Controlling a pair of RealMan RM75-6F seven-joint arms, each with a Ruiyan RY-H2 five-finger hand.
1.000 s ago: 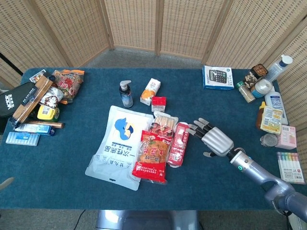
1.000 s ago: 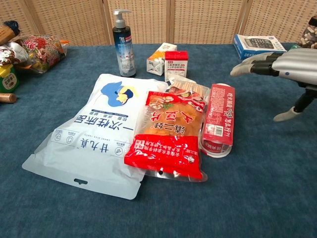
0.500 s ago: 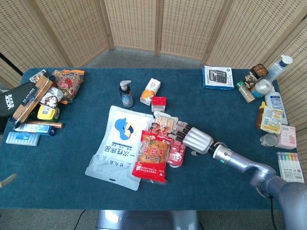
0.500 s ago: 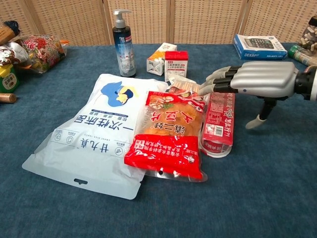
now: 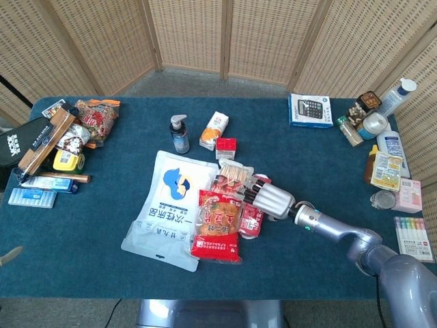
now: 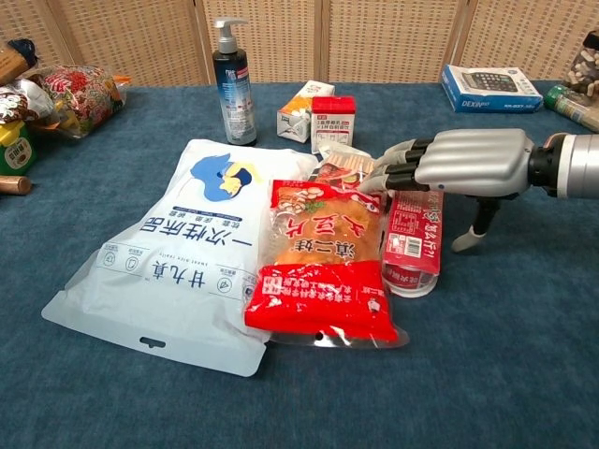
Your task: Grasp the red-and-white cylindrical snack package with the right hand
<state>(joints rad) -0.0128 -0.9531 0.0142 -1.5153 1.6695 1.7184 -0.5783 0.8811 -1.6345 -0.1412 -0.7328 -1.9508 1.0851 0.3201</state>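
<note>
On the blue surface (image 5: 102, 225), the white pouch (image 6: 173, 257) at left carries a blue logo and large Chinese characters. Beside it the red snack bag (image 6: 323, 262) shows red, black and white Chinese lettering; since half a second ago it has turned and slid, so its lower edge now lies squarer to the chest camera. Just right of it lies the red-and-white cylindrical snack package (image 6: 412, 245), on its side, with white Chinese writing and a barcode label on its near end. The right hand (image 6: 463, 164) has moved further left over the package's far half, fingers (image 6: 393, 173) reaching onto the bags beyond and thumb hanging down on the package's right, not closed on it. The package's far end is hidden under the hand. The calculator box (image 6: 490, 88) reads "DEXIN". The left hand is out of sight but for a fingertip.
</note>
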